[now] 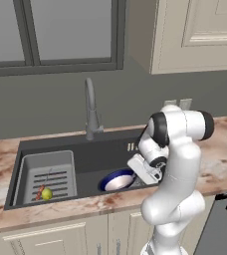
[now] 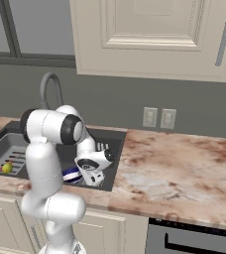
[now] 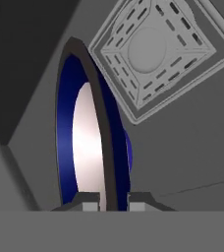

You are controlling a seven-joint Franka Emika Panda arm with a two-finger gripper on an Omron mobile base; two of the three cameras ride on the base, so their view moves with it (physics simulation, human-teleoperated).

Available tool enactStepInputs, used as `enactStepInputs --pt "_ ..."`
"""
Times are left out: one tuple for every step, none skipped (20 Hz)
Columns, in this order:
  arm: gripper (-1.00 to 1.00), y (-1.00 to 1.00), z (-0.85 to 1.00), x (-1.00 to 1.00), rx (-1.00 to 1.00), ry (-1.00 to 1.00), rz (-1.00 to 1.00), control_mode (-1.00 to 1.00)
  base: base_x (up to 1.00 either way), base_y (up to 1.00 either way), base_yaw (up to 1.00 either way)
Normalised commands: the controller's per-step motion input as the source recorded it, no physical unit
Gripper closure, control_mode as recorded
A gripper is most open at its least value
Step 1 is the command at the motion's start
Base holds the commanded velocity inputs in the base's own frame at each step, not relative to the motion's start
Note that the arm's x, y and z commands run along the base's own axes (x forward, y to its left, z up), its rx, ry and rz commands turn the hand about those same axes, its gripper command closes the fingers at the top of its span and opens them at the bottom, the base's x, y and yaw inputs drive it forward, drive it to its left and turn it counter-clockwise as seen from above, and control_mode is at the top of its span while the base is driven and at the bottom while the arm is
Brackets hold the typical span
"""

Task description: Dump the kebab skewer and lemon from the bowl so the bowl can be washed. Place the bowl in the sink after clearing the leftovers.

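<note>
We see the tool (image 3: 104,203) down in the sink (image 1: 100,157), its two fingertips (image 3: 90,204) closed on either side of the rim of the bowl (image 1: 118,180), so it has the bowl pinched. The bowl sits tilted in the right part of the basin, near its front wall, with the square drain (image 3: 153,54) just beyond it in the hand view. To the left, the lemon (image 1: 47,193) and the kebab skewer (image 1: 40,191) lie together at the near end of the lighter slatted rack (image 1: 50,167). The faucet (image 1: 90,109) rises behind the basin. The marbled tabletop (image 2: 184,168) spreads to the right, with two wall outlets (image 2: 159,118) above it.
</note>
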Motion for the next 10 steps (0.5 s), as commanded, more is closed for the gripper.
enactStepInputs --pt "1.0 0.0 -0.17 0.34 -0.01 0.0 0.0 -1.0 0.0 0.0 0.0" --pt "1.0 0.0 -0.15 0.31 -0.03 0.0 0.0 -1.0 0.0 0.0 0.0" --pt "1.0 0.0 -0.06 0.26 -0.02 0.0 0.0 -1.0 0.0 0.0 0.0" --pt "1.0 0.06 -0.14 0.29 -0.06 0.0 0.0 -1.0 0.0 0.0 0.0" --pt "1.0 0.04 -0.14 0.31 -0.08 0.0 0.0 -1.0 0.0 0.0 0.0" --pt "1.0 0.0 -0.01 0.19 -0.03 0.0 -0.01 -1.0 0.0 0.0 0.0" --pt "1.0 0.0 0.0 0.08 0.0 0.0 -0.03 -1.0 0.0 0.0 0.0" --pt "1.0 0.0 0.0 0.03 0.0 0.0 -0.04 -1.0 0.0 0.0 0.0" --pt "-1.0 0.0 0.0 0.04 0.0 -0.03 -0.05 -1.0 0.0 0.0 0.0" --pt "-1.0 0.0 0.0 0.0 0.0 -0.05 -0.06 -1.0 0.0 0.0 0.0"
